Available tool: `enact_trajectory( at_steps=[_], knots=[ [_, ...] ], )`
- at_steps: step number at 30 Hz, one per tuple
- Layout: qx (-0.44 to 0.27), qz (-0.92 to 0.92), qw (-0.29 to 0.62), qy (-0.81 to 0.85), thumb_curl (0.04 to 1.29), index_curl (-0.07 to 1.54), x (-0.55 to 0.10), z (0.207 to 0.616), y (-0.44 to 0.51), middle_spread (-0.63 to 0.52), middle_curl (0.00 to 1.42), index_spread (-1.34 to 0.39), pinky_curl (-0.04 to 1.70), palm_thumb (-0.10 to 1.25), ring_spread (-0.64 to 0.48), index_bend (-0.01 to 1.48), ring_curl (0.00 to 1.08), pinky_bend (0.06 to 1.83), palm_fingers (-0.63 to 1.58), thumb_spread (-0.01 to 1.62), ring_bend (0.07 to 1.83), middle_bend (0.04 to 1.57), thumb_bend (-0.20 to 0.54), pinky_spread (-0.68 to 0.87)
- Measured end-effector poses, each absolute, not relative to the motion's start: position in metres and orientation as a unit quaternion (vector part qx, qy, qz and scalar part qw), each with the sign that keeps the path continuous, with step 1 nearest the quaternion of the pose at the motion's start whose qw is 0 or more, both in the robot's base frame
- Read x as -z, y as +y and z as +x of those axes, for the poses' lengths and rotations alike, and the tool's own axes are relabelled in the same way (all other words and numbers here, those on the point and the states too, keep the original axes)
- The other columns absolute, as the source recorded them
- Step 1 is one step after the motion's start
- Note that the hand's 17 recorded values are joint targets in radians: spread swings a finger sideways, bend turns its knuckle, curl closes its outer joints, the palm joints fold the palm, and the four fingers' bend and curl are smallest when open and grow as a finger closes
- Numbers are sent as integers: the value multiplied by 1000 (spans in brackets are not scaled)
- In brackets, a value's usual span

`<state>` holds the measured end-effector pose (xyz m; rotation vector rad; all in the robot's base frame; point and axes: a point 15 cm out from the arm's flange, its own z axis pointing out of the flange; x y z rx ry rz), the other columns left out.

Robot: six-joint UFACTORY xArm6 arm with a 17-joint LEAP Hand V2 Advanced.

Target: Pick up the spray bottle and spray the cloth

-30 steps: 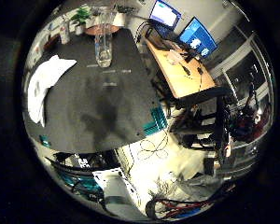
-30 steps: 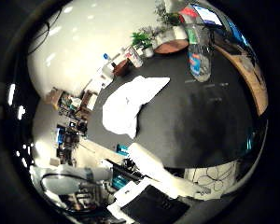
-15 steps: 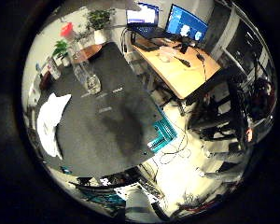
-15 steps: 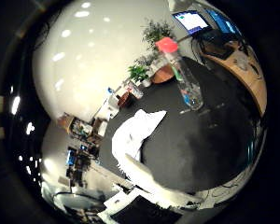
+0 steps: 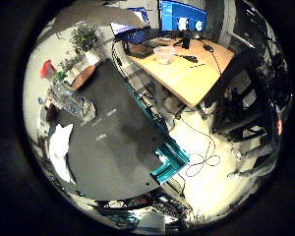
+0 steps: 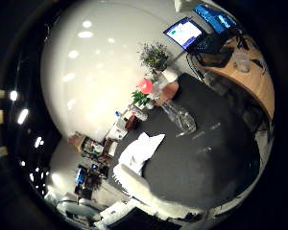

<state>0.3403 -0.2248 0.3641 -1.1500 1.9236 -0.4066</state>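
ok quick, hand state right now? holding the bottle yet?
Right hand: far above the table, holding nothing; finger state cannot be told. Spray bottle stands untouched on the dark table, beside the white cloth.

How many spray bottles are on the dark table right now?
1. The spray bottle, clear with a red top, stands upright on the dark table near its far edge, apart from the white cloth. No others show, though part of the table is out of view.

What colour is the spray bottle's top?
Red, on a clear spray bottle; best in the thumb side palm view.
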Motion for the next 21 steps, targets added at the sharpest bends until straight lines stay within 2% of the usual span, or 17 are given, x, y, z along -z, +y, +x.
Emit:
enact_trajectory(
  at_steps=[14, 21],
  knots=[
    [118, -477, 528, 692, 324, 284, -383, 408, -170, 167, 318, -181, 150, 222, 331, 162, 240, 1073, 138, 975, 413, 196, -30, 641],
    [106, -468, 559, 676, 321, 287, -383, 429, -156, 168, 323, -168, 145, 205, 330, 164, 234, 1061, 135, 972, 408, 198, -32, 632]
  ],
)
